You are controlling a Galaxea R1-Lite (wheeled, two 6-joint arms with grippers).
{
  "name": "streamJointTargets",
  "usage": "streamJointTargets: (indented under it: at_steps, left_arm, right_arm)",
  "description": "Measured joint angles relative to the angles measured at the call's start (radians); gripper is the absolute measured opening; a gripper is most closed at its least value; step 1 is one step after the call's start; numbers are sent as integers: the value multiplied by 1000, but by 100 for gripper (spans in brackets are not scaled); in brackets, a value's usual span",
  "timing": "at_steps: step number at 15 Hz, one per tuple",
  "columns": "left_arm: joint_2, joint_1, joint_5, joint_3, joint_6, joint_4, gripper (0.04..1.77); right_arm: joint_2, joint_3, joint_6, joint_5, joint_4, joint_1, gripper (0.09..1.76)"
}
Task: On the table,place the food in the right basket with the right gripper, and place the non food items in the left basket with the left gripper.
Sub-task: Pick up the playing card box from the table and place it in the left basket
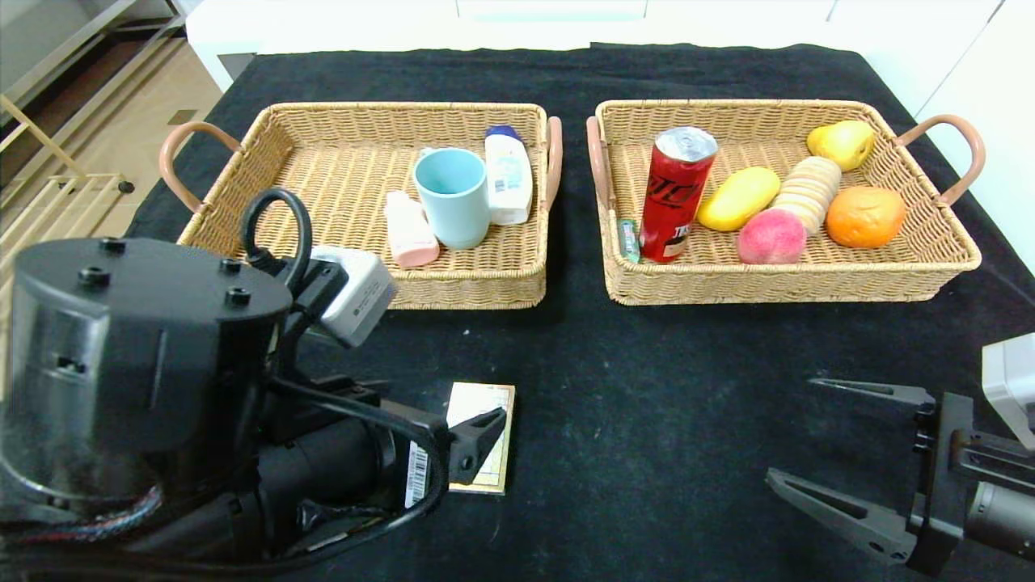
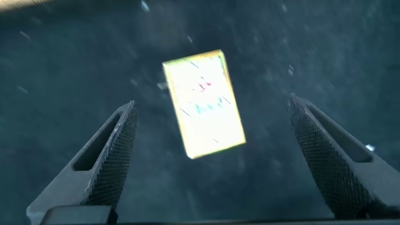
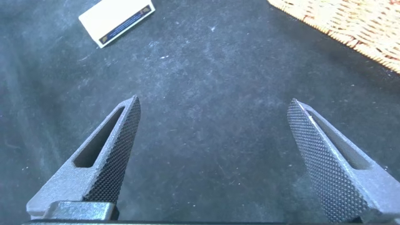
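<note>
A small flat yellow-edged box (image 1: 483,436) lies on the black table near the front, left of centre. It also shows in the left wrist view (image 2: 204,103) and in the right wrist view (image 3: 117,22). My left gripper (image 2: 211,125) is open and hovers just above the box, which lies a little beyond the gap between the fingers. My right gripper (image 1: 796,428) is open and empty, low at the front right, over bare table. The left basket (image 1: 242,153) holds a blue cup (image 1: 453,196) and two bottles. The right basket (image 1: 958,242) holds a red can (image 1: 675,194), fruit and biscuits.
The baskets stand side by side at the back of the table (image 1: 647,388), with a narrow gap between their handles. A corner of the right basket shows in the right wrist view (image 3: 350,25). The table's left edge drops to a wooden floor (image 1: 121,121).
</note>
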Motion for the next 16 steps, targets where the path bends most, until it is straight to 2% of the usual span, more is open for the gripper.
streamJointTargets:
  at_steps: [3, 6, 12, 14, 16]
  left_arm:
    - [42, 16, -53, -87, -83, 140, 172]
    - [103, 44, -62, -154, -121, 240, 172]
    - [206, 56, -27, -194, -134, 263, 172]
    - [242, 53, 40, -201, -131, 263, 172]
    - [269, 48, 67, -203, -126, 259, 172]
  right_arm:
    - [0, 1, -1, 0, 0, 2, 171]
    - [0, 2, -2, 1, 0, 8, 171]
    - [0, 10, -8, 0, 0, 27, 171]
    - [0, 11, -8, 0, 0, 29, 171]
    - [2, 15, -8, 0, 0, 39, 171]
